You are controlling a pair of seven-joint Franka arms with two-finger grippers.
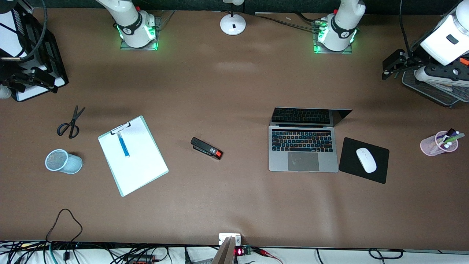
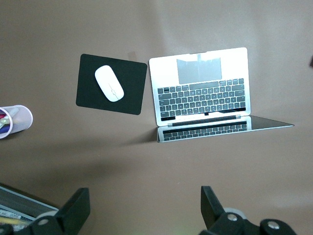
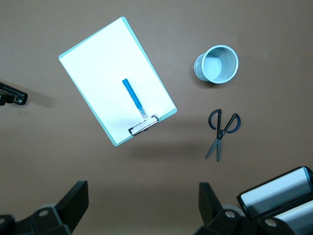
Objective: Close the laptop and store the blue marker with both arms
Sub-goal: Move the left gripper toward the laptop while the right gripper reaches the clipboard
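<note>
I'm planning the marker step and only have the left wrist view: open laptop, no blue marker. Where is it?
Observer: The blue marker lies on a white clipboard, toward the right arm's end of the table.
Operator: Any cup near it?
Observer: Yes, a light-blue mesh cup sits beside the clipboard, nearer to the front camera than the scissors.
Operator: And the right gripper?
Observer: The right gripper hangs open above that end of the table, holding nothing.

A matte brown table (image 1: 234, 205) fills the scene under soft overhead light, a white round lamp base (image 1: 232, 24) standing at its robot-side edge, with black cables (image 1: 66, 253) tangled along the camera-side edge over a white floor.
</note>
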